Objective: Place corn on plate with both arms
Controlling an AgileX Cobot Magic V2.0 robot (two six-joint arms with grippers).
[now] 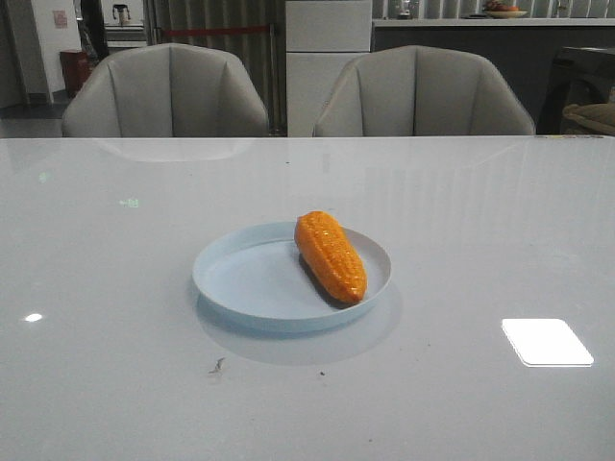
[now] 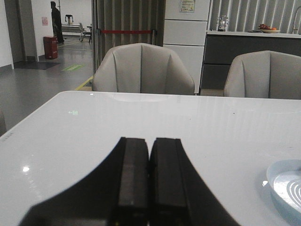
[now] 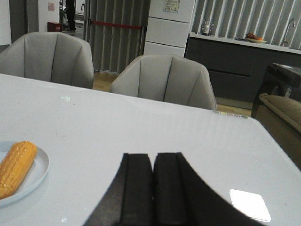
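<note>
The corn point(image 1: 331, 255) is lying inside the plate point(image 1: 240, 279), on the right half of it. Its fat end is pointing to the far side and its thin end is pointing to the near right, close to the rim. The plate is sitting in the middle of the white table point(image 1: 115, 240), with two gray chairs point(image 1: 165, 91) waiting behind the far edge.

The left gripper point(image 2: 149, 181) is showing two black fingers pressed together with nothing between them. The right gripper point(image 3: 154, 188) is looking the same, fingers pressed tight and holding nothing. Neither arm is showing in the front view, so both seem to be back near the robot, well apart from the plate.

It looks like the job is almost over, because the corn is already sitting where it belongs. The step in hand seems to be parking the arms. To do that well, both arms should be staying low and slow, keeping far from the plate so nothing bumps it. The corn is round, so a knock could be sending it rolling over the low rim. Keeping the fingers closed is helping too, since nothing is sticking out to catch the plate.
</note>
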